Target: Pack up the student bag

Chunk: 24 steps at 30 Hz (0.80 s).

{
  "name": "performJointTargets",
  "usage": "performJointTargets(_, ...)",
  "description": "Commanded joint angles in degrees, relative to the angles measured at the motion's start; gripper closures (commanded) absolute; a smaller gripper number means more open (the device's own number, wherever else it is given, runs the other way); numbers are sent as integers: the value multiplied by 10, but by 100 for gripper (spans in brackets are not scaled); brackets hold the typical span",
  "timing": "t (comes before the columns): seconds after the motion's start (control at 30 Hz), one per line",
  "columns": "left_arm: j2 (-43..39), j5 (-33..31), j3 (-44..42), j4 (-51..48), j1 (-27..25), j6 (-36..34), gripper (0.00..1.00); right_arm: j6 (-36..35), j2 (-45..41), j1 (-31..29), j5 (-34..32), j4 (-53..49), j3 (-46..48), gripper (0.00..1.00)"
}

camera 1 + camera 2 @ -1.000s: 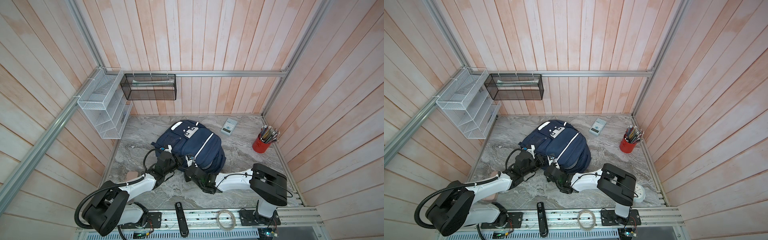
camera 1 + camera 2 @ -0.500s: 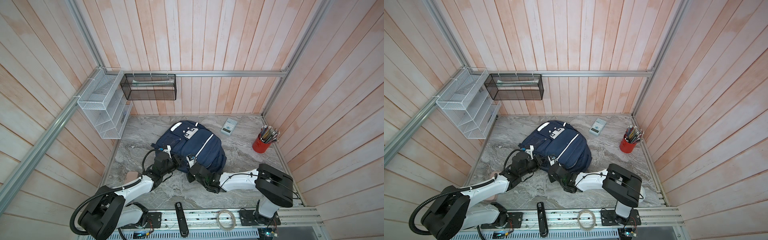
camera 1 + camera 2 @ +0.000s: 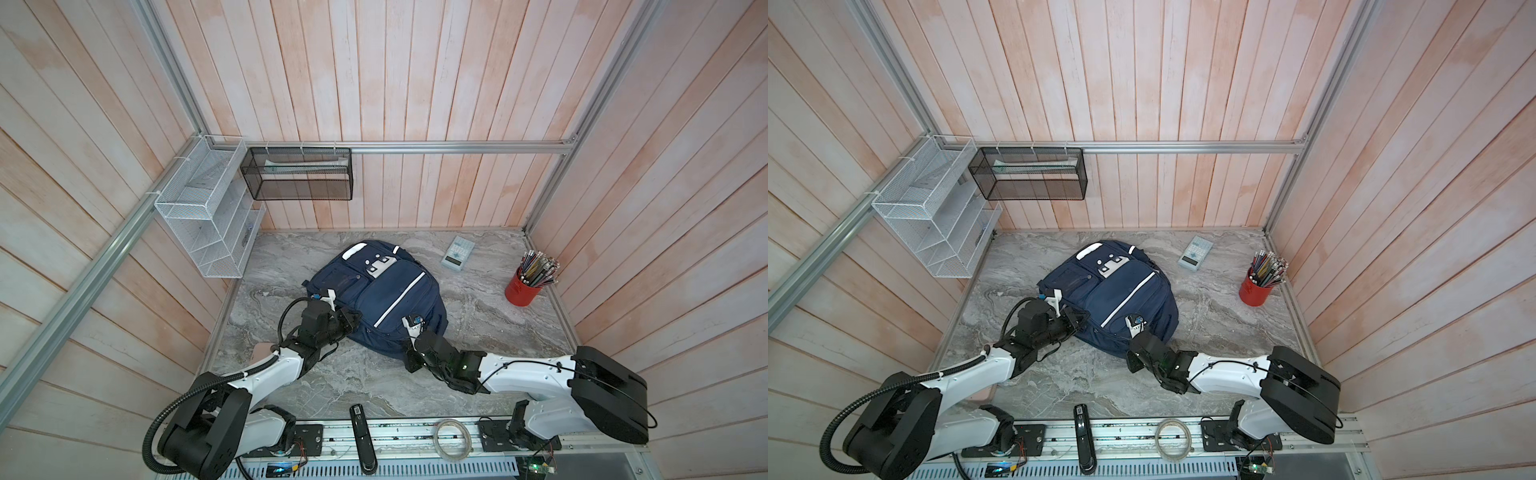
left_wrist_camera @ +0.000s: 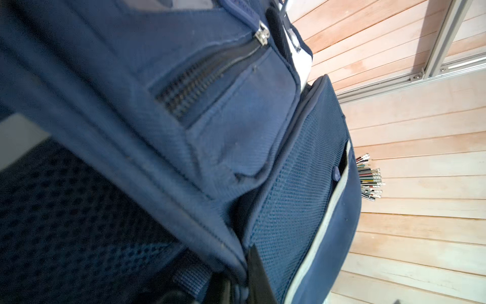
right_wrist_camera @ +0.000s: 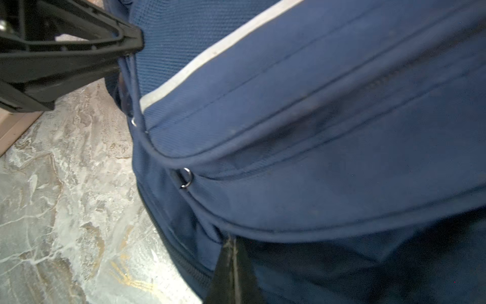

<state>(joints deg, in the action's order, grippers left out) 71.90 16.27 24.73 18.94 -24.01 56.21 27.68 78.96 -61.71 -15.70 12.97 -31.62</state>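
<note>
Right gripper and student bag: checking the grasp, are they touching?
Touching. The right wrist view shows the right gripper, closed, meeting the student bag fabric.

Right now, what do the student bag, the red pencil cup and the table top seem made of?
Student bag: matte navy woven fabric; wrist views show fine weave, mesh and stitching. Red pencil cup: smooth, faint sheen; metal or plastic, unclear. Table top: grey veined marble look; stone or printed laminate.
</note>
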Motion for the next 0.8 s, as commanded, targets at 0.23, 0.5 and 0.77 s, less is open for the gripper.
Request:
performJointTargets(0.23, -27, 22, -4, 79, -51, 64, 100, -19, 27, -62, 0, 64, -31, 96)
performJointTargets(0.5, -66, -1, -10, 60, -92, 76, 100, -18, 115, -52, -126, 77, -87, 73)
performJointTargets(0.77, -46, -8, -33, 91, -120, 97, 100, -88, 151, -50, -113, 157, -127, 58)
